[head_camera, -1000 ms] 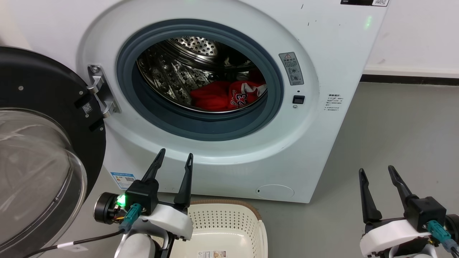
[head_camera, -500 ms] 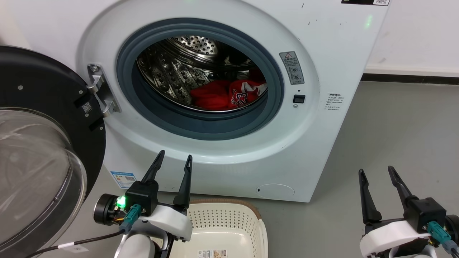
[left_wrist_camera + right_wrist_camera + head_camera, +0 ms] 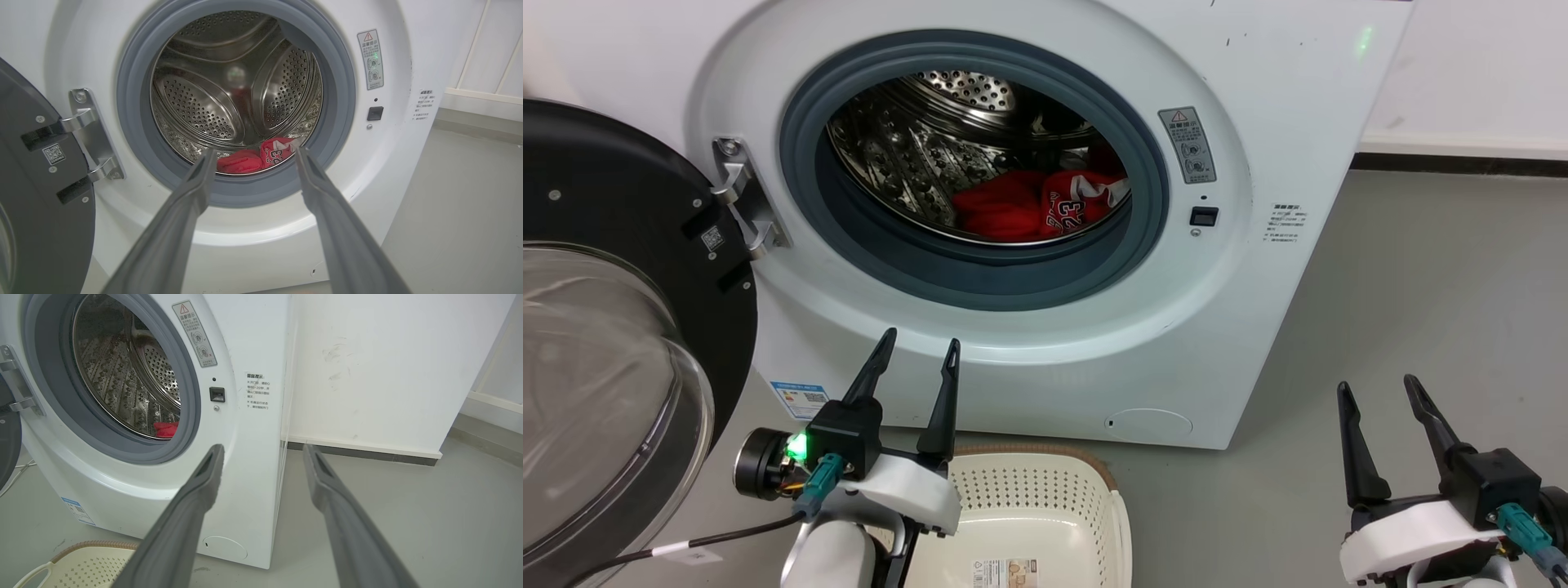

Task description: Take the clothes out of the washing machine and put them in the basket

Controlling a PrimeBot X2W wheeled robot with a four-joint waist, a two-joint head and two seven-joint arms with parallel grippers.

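2 clothes [image 3: 1037, 206] inside washing machine [image 3: 1258, 327], beyond left gripper [image 3: 923, 337], right gripper [image 3: 1374, 382]; both spread, empty.

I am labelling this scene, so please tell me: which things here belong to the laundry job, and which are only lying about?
For the job: red clothes, washing machine, basket, left gripper, right gripper, both open.
Only there: warning sticker, blue label, cable.

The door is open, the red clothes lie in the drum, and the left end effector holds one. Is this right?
No. The left end effector is open and empty, outside the washing machine; the head view shows it. The rest holds.
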